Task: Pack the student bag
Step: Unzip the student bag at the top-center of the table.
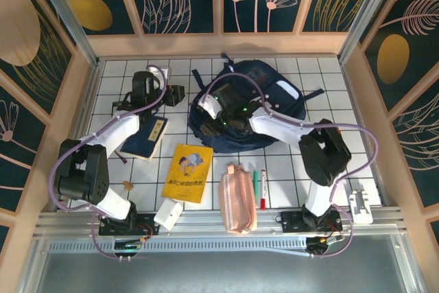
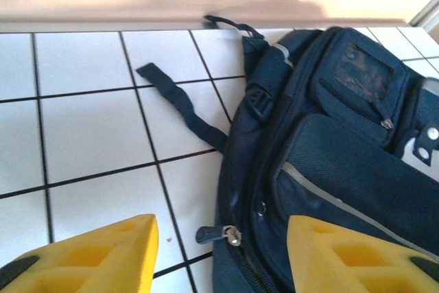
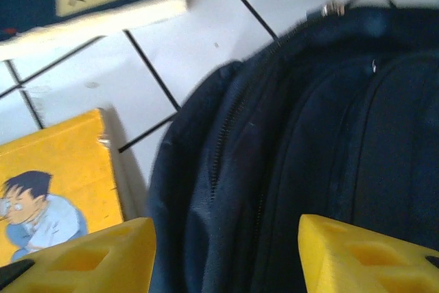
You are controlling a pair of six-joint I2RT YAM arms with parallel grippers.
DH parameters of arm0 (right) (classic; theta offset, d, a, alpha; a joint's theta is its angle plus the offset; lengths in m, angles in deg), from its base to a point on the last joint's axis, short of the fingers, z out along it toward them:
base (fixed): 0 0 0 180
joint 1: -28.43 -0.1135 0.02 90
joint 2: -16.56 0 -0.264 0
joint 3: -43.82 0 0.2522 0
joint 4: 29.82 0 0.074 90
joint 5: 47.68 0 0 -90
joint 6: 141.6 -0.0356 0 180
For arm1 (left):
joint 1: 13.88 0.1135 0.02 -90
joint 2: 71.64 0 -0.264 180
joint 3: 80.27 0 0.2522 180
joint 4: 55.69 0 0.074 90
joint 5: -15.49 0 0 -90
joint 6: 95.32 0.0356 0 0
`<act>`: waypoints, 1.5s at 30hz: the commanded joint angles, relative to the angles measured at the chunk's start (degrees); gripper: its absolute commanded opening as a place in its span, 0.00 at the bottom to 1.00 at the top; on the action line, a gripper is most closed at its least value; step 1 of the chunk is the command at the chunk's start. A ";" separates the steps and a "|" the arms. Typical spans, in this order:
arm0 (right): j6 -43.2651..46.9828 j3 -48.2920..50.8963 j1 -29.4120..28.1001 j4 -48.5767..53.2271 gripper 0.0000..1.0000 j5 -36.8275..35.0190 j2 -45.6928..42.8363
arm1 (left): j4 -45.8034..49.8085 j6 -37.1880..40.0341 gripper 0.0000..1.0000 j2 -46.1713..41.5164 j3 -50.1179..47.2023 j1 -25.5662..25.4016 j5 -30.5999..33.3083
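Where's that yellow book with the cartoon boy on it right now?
In the top view the yellow book lies flat on the tiled table, between the navy book and the pink pouch, just in front of the student bag.

The left arm (image 1: 115, 131) and right arm (image 1: 278, 127) pair white shells with black joint housings, each trailing a lilac cable (image 1: 55, 173). The left gripper (image 2: 221, 228) and right gripper (image 3: 226, 228) carry blocky yellow fingers (image 2: 89, 255) (moulded with square pockets).

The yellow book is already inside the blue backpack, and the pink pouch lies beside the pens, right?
No: the yellow book lies on the table in front of the backpack, as the top view shows. The pink pouch does lie beside the pens.
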 commanded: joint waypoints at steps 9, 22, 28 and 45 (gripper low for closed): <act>2.55 -7.46 0.78 9.16 0.04 -6.15 6.31 | 2.49 -0.41 0.55 -3.00 -0.82 1.36 0.37; 26.98 -8.67 10.17 12.54 0.00 0.34 -9.76 | -7.34 25.65 0.59 -7.55 -8.81 1.32 -22.02; 34.96 -8.63 11.78 13.41 0.00 0.05 -15.47 | -4.35 34.21 0.60 -0.90 -4.22 0.02 -28.93; 48.03 -1.44 11.35 15.29 0.00 4.34 -24.59 | 18.46 69.15 0.50 15.78 12.29 -4.57 -36.88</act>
